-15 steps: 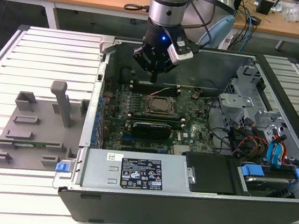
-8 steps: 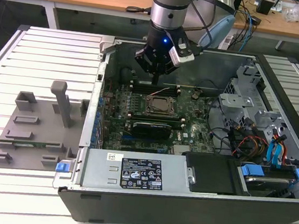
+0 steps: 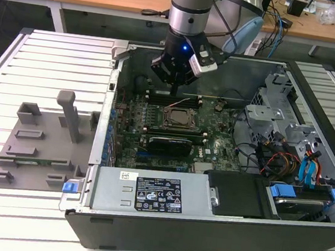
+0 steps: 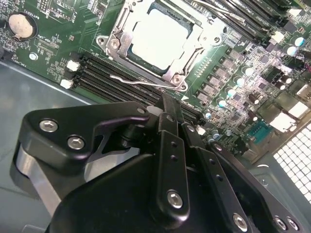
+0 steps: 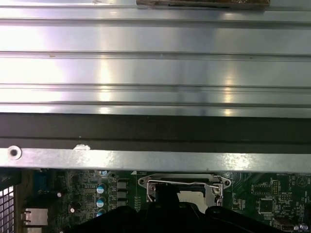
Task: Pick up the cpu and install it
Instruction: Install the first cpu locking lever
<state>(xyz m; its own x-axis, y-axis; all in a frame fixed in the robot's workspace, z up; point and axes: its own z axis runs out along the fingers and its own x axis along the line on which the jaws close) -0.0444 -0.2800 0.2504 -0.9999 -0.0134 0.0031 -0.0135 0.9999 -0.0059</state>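
The cpu [image 4: 159, 40], a pale silvery square, lies flat inside the metal-rimmed socket frame [image 4: 116, 36] on the green motherboard; its retaining lever [image 4: 141, 81] stands unlatched beside it. In the first wrist view a pale strip of the cpu [image 5: 188, 195] shows behind the socket's wire lever. In the exterior view the socket [image 3: 177, 119] sits mid-board inside the open computer case. My gripper [image 3: 174, 90] hangs just above the board, a little behind the socket and apart from it. Its black fingers [image 4: 170, 114] are pressed together with nothing between them.
A grey plastic tray [image 3: 38, 147] with slots and posts rests on the slatted table at the exterior view's left. The case holds a power supply [image 3: 153, 193] in front, drive cages and cables [image 3: 296, 164] at the exterior view's right, and memory slots [image 4: 112, 77] along the socket.
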